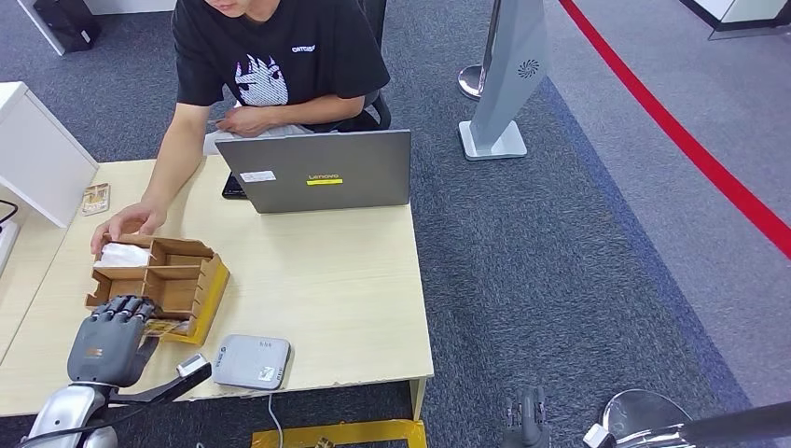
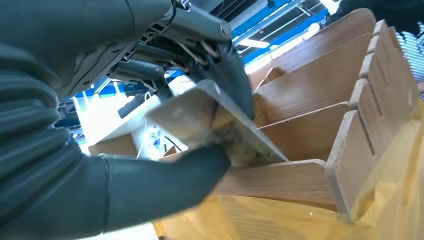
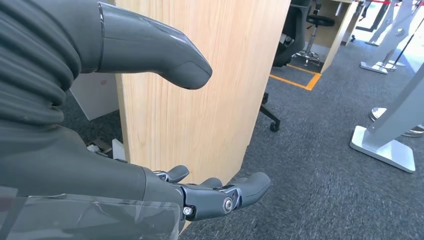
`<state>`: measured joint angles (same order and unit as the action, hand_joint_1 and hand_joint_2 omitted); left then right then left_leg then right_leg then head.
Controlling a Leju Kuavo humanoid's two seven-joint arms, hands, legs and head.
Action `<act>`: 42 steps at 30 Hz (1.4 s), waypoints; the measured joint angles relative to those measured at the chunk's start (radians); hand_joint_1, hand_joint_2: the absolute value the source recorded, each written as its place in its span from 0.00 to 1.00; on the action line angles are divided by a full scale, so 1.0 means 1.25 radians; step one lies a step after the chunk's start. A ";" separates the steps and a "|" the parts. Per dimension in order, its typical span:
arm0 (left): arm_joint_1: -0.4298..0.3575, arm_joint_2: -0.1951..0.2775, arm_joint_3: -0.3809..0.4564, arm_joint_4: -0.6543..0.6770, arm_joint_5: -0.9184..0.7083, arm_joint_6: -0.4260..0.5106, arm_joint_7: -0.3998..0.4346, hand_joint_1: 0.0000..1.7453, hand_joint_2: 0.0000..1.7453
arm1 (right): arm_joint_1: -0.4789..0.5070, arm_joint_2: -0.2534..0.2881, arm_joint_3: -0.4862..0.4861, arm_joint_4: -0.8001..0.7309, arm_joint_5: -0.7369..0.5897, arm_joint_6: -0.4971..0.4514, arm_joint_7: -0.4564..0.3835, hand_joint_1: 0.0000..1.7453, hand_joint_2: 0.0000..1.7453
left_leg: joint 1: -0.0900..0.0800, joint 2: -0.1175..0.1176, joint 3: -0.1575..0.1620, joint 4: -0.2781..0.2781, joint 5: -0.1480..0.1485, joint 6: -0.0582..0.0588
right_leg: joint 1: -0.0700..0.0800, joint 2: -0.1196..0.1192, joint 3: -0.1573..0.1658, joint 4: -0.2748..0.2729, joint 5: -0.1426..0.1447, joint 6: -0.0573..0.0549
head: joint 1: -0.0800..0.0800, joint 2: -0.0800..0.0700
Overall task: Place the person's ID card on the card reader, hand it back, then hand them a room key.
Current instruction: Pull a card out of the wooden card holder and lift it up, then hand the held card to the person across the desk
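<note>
At the far left of the head view, a small patterned card (image 1: 95, 198) lies flat on the desk (image 1: 317, 271) beside a white box; whether it is a key or an ID I cannot tell. Just right of it, the person's hand (image 1: 131, 222) rests on the back edge of the wooden organiser (image 1: 159, 275), probably steadying it while the robot works at its front. The organiser is one divided box; a white slip sits in its upper-left compartment.

Lower left in the frame, the left hand (image 1: 114, 334) reaches over the organiser's near edge with fingers curled down. The left wrist view shows why: the thumb (image 2: 165, 185) and the dark fingers (image 2: 235, 80) pinch one thin card (image 2: 210, 122) at the organiser's front wall, tilted on edge. It looks like a room key being drawn from its slot, so my guess is that the task is in its last stage.

Right of the hand, one grey card reader (image 1: 250, 361) sits at the desk's near edge with nothing on it, its cable dropping below. Further up, one grey laptop (image 1: 317, 171) stands open towards the person.

At the bottom right, the right hand (image 1: 528, 418) hangs beside the desk; its wrist view shows the fingers (image 3: 235, 192) loosely apart and holding nothing.
</note>
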<state>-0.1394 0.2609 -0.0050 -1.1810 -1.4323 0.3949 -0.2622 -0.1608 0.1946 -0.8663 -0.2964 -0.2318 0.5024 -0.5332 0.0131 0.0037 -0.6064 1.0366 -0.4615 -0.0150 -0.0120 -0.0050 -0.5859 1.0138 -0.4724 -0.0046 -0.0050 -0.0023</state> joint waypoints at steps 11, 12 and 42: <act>0.000 0.001 0.000 0.000 0.005 0.005 -0.005 1.00 1.00 | 0.001 0.000 0.000 0.000 0.001 0.000 0.000 0.00 1.00 | 0.000 0.000 0.000 0.000 0.000 0.000 | 0.000 0.000 0.000 0.000 0.000 0.000 | 0.000 0.000; 0.000 0.001 0.000 0.000 0.005 0.005 -0.006 1.00 1.00 | 0.001 0.000 0.000 0.000 0.001 0.000 -0.001 0.00 1.00 | 0.000 0.000 0.000 0.000 0.000 0.000 | 0.000 0.000 0.000 0.000 0.000 0.000 | 0.000 0.000; 0.000 0.001 0.000 0.000 0.006 0.008 -0.006 1.00 1.00 | 0.001 0.000 0.000 0.000 0.001 0.000 -0.001 0.00 1.00 | 0.000 0.000 0.000 0.000 0.000 0.000 | 0.000 0.000 0.000 0.000 0.000 0.000 | 0.000 0.000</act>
<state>-0.1397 0.2621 -0.0050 -1.1810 -1.4251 0.4044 -0.2701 -0.1598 0.1946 -0.8667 -0.2964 -0.2310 0.5024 -0.5341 0.0131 0.0037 -0.6064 1.0366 -0.4615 -0.0150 -0.0120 -0.0050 -0.5859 1.0138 -0.4724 -0.0046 -0.0050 -0.0023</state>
